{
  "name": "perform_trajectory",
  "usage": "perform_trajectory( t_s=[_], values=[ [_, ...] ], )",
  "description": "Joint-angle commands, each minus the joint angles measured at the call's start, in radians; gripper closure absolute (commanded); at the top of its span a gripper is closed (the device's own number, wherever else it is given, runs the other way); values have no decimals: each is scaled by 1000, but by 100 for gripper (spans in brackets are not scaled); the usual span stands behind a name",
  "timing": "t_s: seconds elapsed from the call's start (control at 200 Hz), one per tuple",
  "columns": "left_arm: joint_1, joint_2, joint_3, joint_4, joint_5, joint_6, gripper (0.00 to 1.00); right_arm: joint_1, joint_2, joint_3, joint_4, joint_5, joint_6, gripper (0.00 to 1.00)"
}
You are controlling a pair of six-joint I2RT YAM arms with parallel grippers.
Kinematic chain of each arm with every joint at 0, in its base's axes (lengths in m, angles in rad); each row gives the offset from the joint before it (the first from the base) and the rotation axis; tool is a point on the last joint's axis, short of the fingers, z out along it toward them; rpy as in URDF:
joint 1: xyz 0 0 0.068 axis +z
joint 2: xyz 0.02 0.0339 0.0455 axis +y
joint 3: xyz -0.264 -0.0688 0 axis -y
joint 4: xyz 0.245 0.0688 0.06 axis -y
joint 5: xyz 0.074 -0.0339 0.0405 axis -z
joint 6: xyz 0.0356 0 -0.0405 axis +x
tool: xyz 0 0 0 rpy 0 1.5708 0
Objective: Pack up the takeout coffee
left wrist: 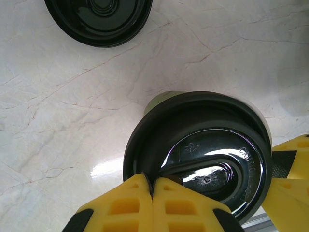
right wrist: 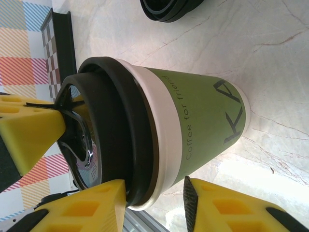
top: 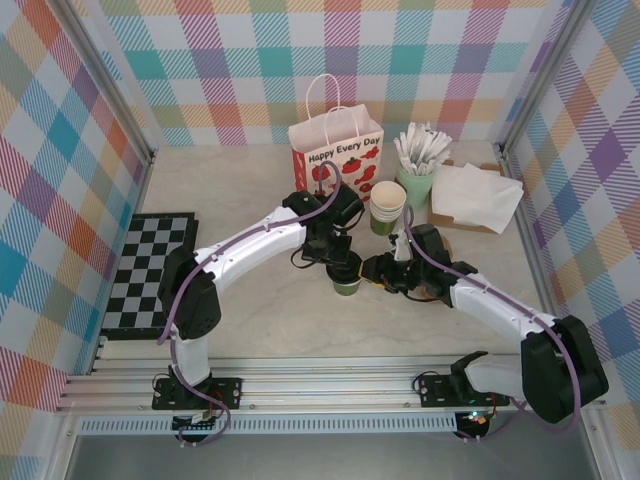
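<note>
Nearest the arm bases, the right gripper (right wrist: 153, 195) is seen with its jaws partly apart, set on either side of the cream rim band of the takeout coffee (right wrist: 198, 121). A sliver of gap is visible between one black pad (right wrist: 189, 203) and the cup wall, so no firm hold can be claimed. The cup stands upright on the worktop (left wrist: 63, 121), about mid-table, with its black lid (left wrist: 212, 159) on. Above it, the left gripper (left wrist: 152, 191) is shut, its yellow tips pressed together at the lid's raised edge; whether any plastic is pinched between them cannot be told. The step is judged to be the seating of the lid and the securing of the cup for carrying. It would be done well if the lid were pressed straight down and evenly, so that the cup is not tipped. The right jaws are best closed on the stiff rim band rather than the soft green wall, gently enough that the paper is not crushed. Just beyond, a loose lid (left wrist: 99, 19) lies on the worktop and need not be touched. Farther back stands a stack of lidless cups (top: 388, 203), and behind it the paper bag (top: 335, 150), judged to be the destination; the cup should be kept level and lifted clear of the stack.
</note>
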Motion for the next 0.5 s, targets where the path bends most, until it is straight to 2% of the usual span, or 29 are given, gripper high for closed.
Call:
perform_trajectory(
  t_s=[0.0, 0.24, 0.495],
  values=[
    [-19, -14, 23, -1, 2, 8, 100, -2, -35, 23, -17, -3, -16, 60],
    [-14, -26, 34, -29, -25, 13, 100, -7, -93, 27, -76, 56, -10, 53],
    [-15, -30, 51, -20, 17, 18, 100, -19, -141, 27, -104, 77, -5, 46]
  ],
)
